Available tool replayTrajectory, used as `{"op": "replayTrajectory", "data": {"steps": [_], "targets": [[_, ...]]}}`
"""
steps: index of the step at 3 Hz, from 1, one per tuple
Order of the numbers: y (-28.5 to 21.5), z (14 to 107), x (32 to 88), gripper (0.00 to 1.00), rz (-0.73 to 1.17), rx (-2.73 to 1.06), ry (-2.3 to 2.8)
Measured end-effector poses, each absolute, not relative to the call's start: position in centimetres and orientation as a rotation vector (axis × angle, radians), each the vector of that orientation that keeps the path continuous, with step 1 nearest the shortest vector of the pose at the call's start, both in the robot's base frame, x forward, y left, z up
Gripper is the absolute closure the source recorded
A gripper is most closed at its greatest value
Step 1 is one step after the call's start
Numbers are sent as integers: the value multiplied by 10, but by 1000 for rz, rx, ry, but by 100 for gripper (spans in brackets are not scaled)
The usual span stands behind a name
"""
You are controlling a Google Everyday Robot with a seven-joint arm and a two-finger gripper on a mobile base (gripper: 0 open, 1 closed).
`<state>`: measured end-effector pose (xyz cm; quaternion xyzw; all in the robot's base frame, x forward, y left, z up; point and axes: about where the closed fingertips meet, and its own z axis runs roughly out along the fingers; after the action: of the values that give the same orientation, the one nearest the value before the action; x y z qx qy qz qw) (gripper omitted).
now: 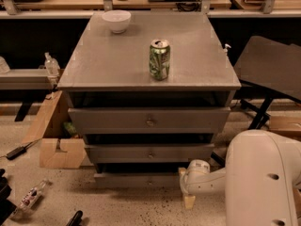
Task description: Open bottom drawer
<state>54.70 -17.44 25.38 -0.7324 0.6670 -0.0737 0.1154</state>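
Hovering low by the cabinet's (117, 60) front right corner, the gripper (186, 186) has fingers spread apart. Bottom drawer (127, 179) is just beside it, front running sideways, knob (150, 182) further left in view.

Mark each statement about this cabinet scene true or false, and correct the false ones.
1. A green can stands upright on the cabinet top. True.
2. The white bowl sits on the floor. False: it sits on the cabinet top, near the back left corner.
3. The tool is low, by the right end of the bottom drawer as pictured. True.
4. The tool touches the bottom drawer's knob. False: the knob is at the front's centre, apart from the tool.
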Motion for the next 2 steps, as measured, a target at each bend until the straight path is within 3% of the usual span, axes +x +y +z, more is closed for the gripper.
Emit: {"op": "replayTrajectory", "data": {"steps": [2], "targets": [[-170,215,576,0,-213,-2158,2002]]}}
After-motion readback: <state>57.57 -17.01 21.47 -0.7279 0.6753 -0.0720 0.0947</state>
